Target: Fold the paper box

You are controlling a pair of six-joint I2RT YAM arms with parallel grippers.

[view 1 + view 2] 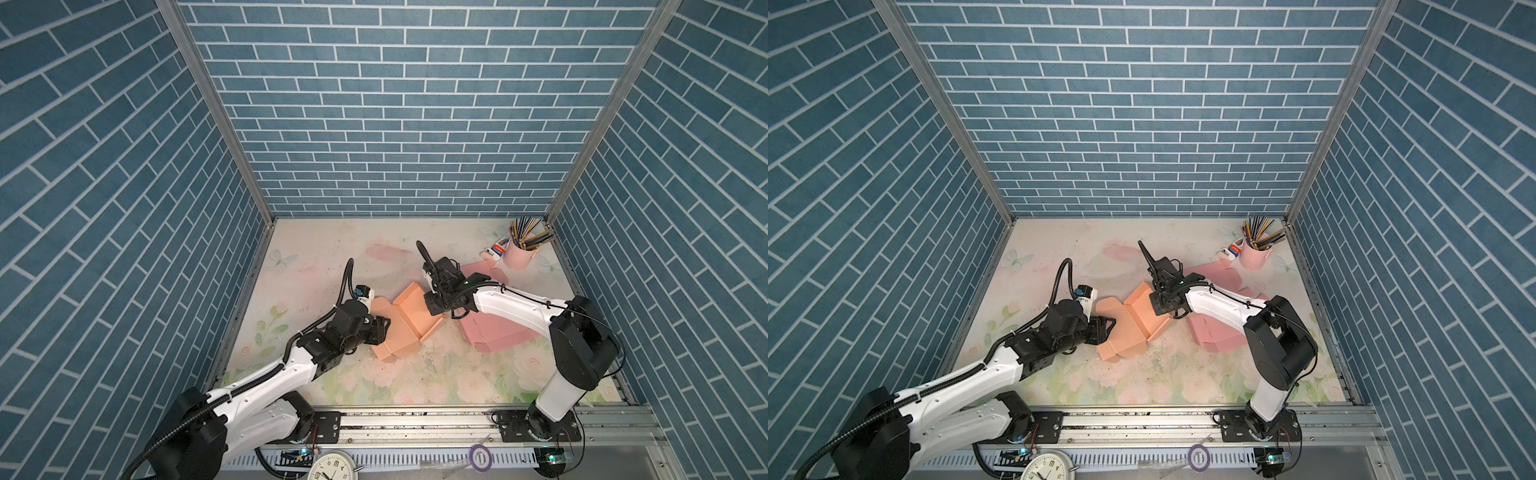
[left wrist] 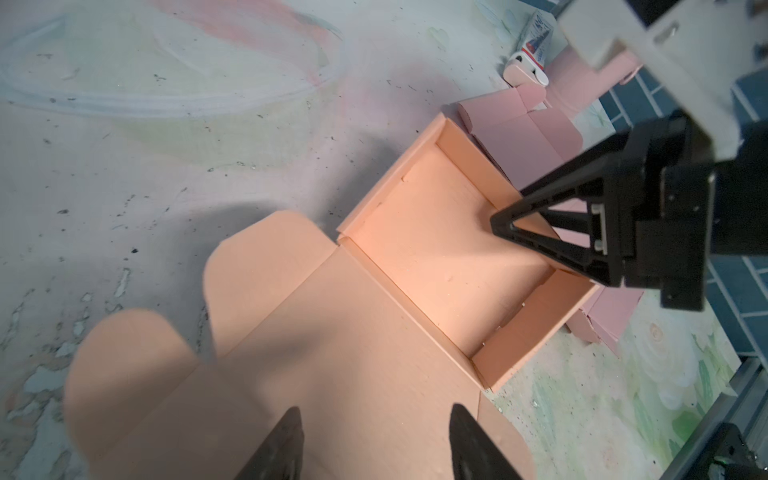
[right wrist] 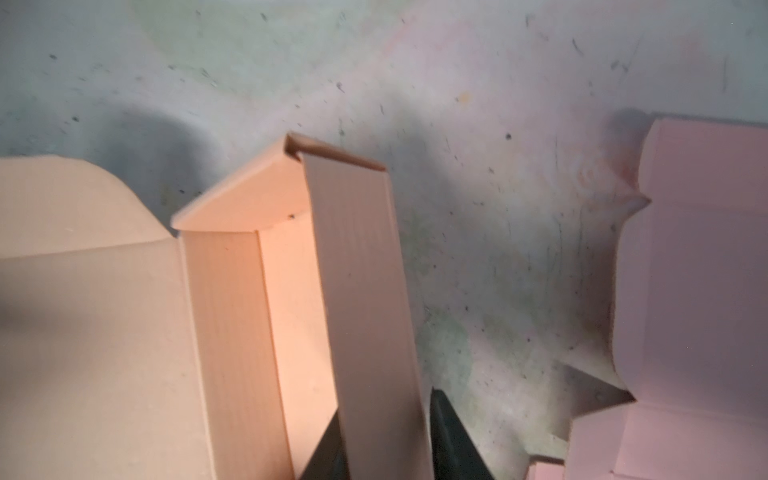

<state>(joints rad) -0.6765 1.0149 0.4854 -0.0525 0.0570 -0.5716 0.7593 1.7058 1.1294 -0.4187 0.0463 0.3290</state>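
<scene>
The orange paper box [image 1: 409,316] [image 1: 1133,320] lies mid-table, its tray walls standing and its lid panel flat with rounded flaps. My left gripper [image 1: 380,328] [image 1: 1102,328] [image 2: 376,419] is open, its fingertips spread just above the lid panel [image 2: 353,353] with nothing between them. My right gripper [image 1: 434,307] [image 1: 1160,307] [image 3: 386,436] straddles the tray's far-side wall [image 3: 357,270], one finger inside the tray [image 2: 436,249] and one outside, still closing on the wall. The box's underside is hidden.
Flat pink box blanks [image 1: 498,332] lie under the right arm. A pink cup of pencils [image 1: 517,253] and a small tube [image 1: 494,249] stand at the back right corner. Blue brick walls enclose three sides. A clock [image 1: 332,467] sits on the front rail.
</scene>
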